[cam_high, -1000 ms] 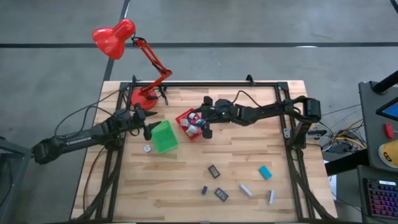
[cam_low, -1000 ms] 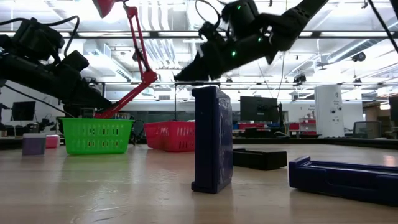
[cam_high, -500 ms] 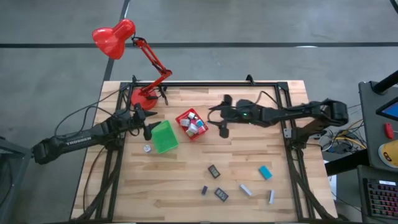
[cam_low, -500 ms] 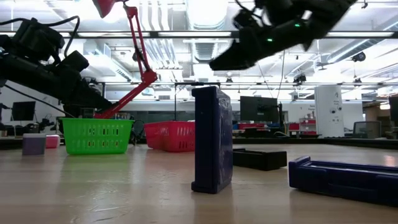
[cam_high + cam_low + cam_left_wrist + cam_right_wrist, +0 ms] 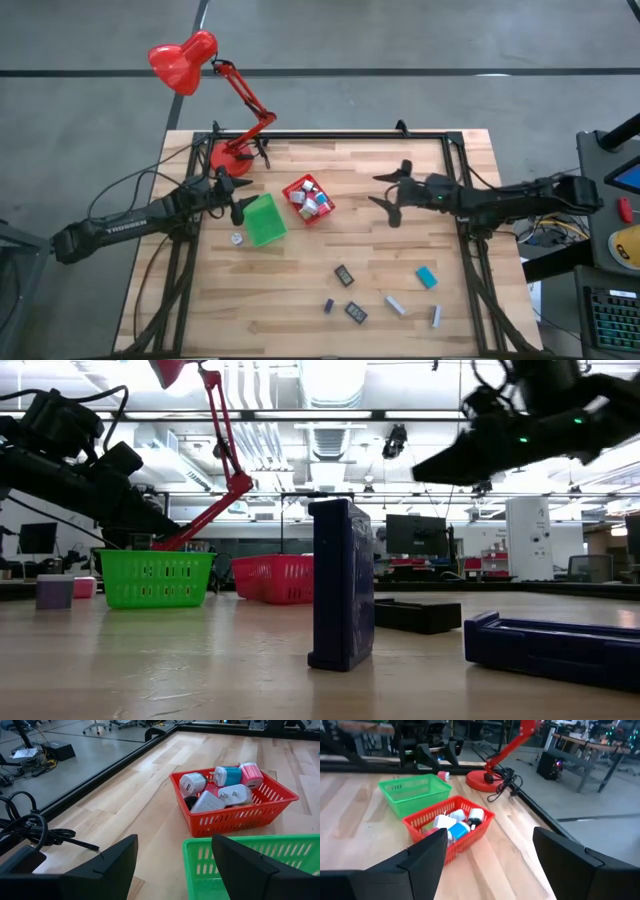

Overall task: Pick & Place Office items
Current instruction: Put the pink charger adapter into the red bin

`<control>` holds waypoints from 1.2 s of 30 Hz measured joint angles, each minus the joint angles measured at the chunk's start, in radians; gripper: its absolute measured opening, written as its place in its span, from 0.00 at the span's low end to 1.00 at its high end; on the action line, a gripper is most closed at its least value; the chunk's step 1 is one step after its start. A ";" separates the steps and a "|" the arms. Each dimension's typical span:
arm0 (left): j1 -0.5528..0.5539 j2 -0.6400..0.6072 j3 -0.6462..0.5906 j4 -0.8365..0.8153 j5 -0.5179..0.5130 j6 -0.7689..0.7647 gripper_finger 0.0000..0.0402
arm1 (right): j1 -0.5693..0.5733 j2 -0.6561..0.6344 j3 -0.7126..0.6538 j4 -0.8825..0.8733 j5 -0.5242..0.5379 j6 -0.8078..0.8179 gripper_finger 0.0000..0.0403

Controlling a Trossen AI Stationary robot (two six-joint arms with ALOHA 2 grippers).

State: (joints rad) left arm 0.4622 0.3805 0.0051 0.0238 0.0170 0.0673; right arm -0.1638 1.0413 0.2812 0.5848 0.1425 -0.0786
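Right tool (image 5: 388,197) hangs above the bare wood to the right of the red bin (image 5: 309,201), its two dark fingers spread apart with nothing between them; in the low view it shows high up as a dark wedge (image 5: 470,455). Left tool (image 5: 238,196) sits at the far left edge of the green bin (image 5: 266,220), fingers likewise parted and empty, with that bin's rim just ahead of them in its wrist view.

Small plug-like pieces fill the red bin: a rounded white one (image 5: 192,783), a teal block (image 5: 228,775), a pink block (image 5: 251,773), and white adapters with two metal prongs (image 5: 234,794), all heaped together against the mesh walls. From the right wrist view the same heap shows white, blue and red bits (image 5: 454,823).

More office items lie loose on the near half of the desk (image 5: 300,290): a dark rectangular piece (image 5: 344,275) near the middle, a small dark block (image 5: 328,306) and another black rectangle (image 5: 356,313) closer to the near edge, a grey-white stick (image 5: 396,304), a second pale stick (image 5: 437,316) further right, and a teal block (image 5: 427,277) toward the right side. A tiny pale round item (image 5: 237,239) rests just left of the green bin.

Far left on the desk stands the red desk lamp (image 5: 222,158), its shade reaching out beyond the far edge.
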 joint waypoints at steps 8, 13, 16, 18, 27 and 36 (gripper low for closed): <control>0.000 0.000 0.000 0.000 0.000 0.000 0.64 | 0.000 -0.177 -0.140 -0.004 0.027 0.106 0.75; 0.000 0.000 0.000 0.000 0.000 0.000 0.64 | 0.000 -0.241 -0.191 -0.003 0.026 0.106 0.76; 0.000 0.000 0.000 0.000 0.000 0.000 0.64 | 0.000 -0.257 -0.203 -0.002 0.020 0.106 0.77; 0.000 0.000 0.000 0.000 0.000 0.000 0.64 | 0.000 -0.260 -0.203 0.003 0.017 0.106 0.76; 0.000 0.000 0.000 0.000 0.000 0.000 0.64 | 0.000 -0.253 -0.204 0.034 0.014 0.102 0.76; 0.000 0.000 0.000 0.000 0.000 0.000 0.64 | 0.000 -0.253 -0.205 0.024 0.015 0.097 0.76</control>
State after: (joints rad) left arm 0.4622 0.3805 0.0054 0.0235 0.0170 0.0673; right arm -0.1638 0.7883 0.0761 0.6090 0.1572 0.0189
